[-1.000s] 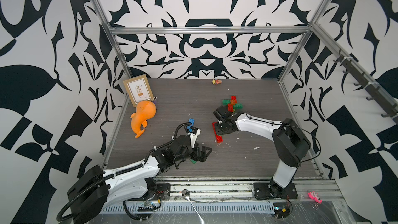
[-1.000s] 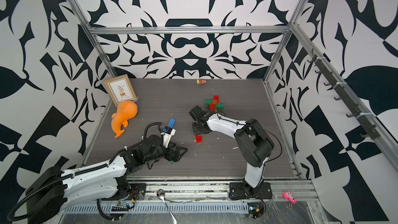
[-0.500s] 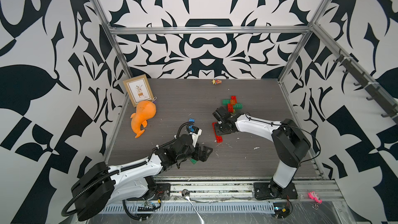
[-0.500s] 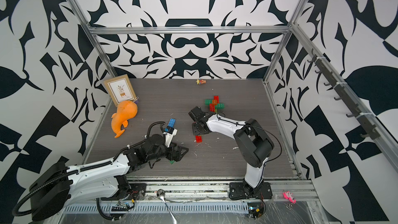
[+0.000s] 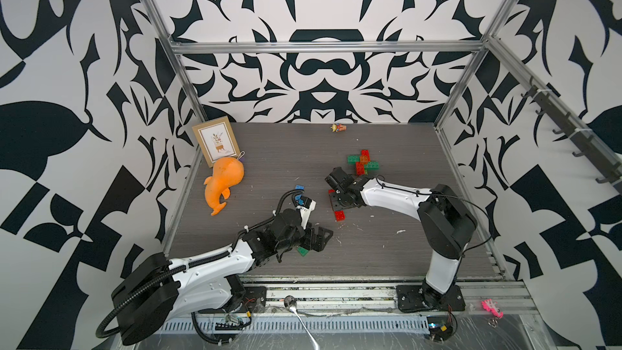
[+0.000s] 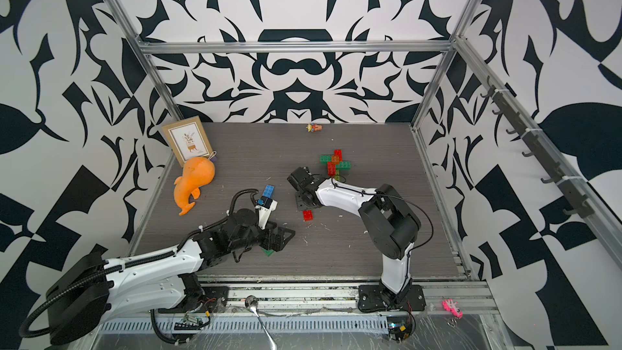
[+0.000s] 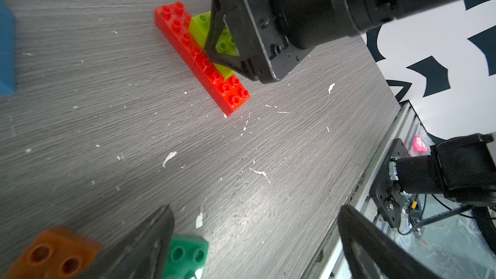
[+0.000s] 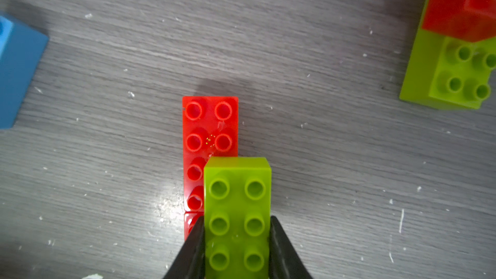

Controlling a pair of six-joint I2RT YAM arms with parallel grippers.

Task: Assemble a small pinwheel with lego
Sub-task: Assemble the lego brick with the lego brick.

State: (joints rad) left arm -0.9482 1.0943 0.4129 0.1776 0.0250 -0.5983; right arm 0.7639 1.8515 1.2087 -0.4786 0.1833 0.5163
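My right gripper [image 8: 237, 220] is shut on a lime lego brick [image 8: 237, 205], held low over a line of two red bricks [image 8: 209, 124] lying end to end mid-table [image 5: 339, 215]. The lime brick overlaps their one long side. My left gripper [image 7: 256, 210] stands open near the table's front edge, nothing between its fingers. One finger [image 7: 150, 237] is beside a dark green brick [image 7: 188, 253], and an orange brick [image 7: 53, 253] lies past it. A blue brick [image 6: 268, 191] lies behind the left wrist. A cross of green, red, lime and orange bricks [image 5: 363, 162] sits further back.
An orange plush whale [image 5: 223, 183] and a framed picture [image 5: 216, 141] stand at the back left. A small figurine [image 5: 338, 127] lies by the back wall. The metal rail [image 5: 370, 289] runs along the front edge, close to my left gripper.
The left arm has crept slightly toward the front right. The right arm has moved slightly to the left, with the lime brick in its grip.
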